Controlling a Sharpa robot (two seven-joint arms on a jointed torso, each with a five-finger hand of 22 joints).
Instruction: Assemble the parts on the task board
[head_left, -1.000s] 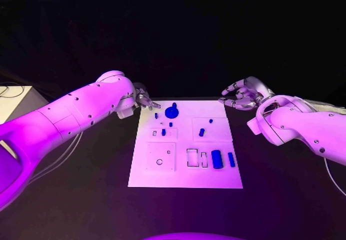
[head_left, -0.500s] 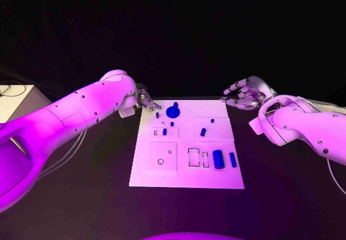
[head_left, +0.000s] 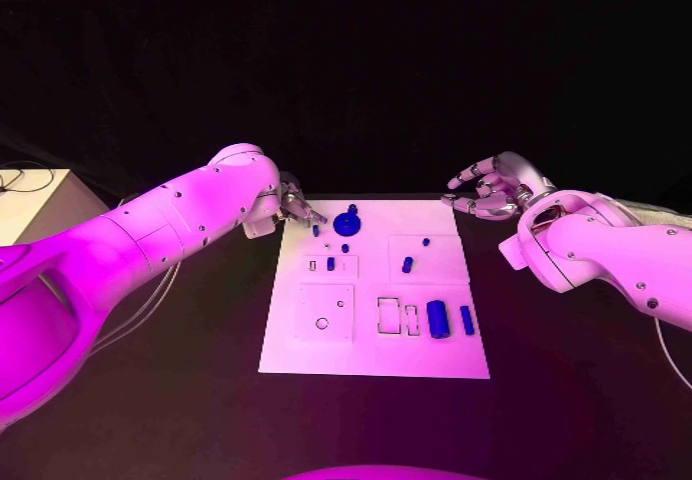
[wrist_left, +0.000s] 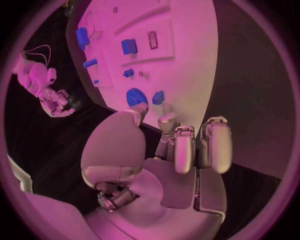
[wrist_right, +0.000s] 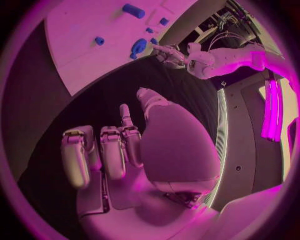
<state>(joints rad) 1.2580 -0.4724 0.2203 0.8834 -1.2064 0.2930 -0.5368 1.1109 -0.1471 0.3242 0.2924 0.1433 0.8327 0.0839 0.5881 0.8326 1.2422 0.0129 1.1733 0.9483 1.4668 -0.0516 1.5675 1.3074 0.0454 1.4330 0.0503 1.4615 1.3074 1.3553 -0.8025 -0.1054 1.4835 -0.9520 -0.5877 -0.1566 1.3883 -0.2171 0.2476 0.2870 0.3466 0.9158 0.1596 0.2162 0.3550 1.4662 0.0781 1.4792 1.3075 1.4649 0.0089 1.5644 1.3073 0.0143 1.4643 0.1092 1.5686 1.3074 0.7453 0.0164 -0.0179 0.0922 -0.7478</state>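
Reaching with left hand (head_left: 296, 207), fingers apart and seemingly empty, toward small blue part left of the round one at task board (head_left: 375, 350) far edge, ready to grasp; right hand (head_left: 490, 190) loosely curled, empty, parked clear.

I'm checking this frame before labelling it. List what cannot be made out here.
- Left hand, head view: its own arm covers most of it, so whether the fingers touch the task board cannot be told.
- Small blue parts on the board, head view: too small to tell their shapes.
- Right hand, head view: its fingers curl away, hiding the palm.
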